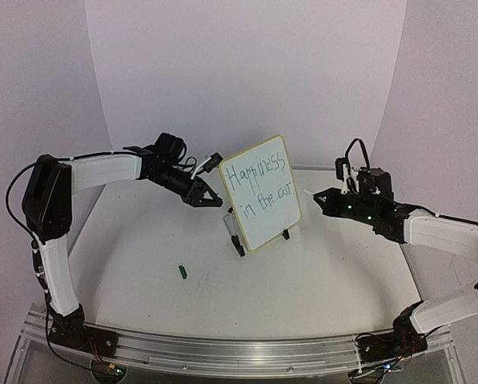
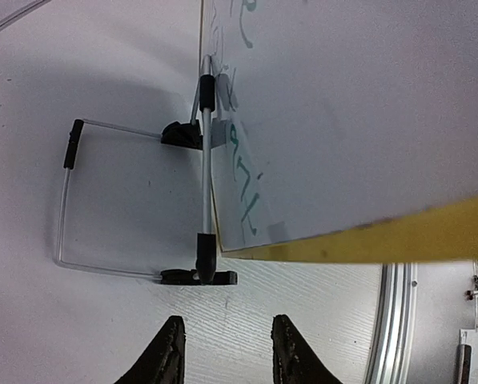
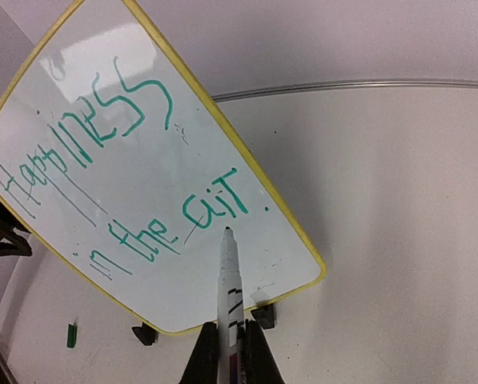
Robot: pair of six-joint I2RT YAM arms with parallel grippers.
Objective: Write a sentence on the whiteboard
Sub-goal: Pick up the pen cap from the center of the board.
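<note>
The whiteboard (image 1: 260, 194) face is smooth and glossy, showing glare. Its rear stand (image 2: 204, 176) is bare metal wire with black plastic-looking tips. The table (image 1: 319, 280) is matt white.

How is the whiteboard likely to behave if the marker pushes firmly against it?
Probably tips or slides: the whiteboard looks tilted on a thin wire stand with small black feet. It seems light, being a thin panel, so the marker could shove it. The smooth table likely gives little grip.
</note>
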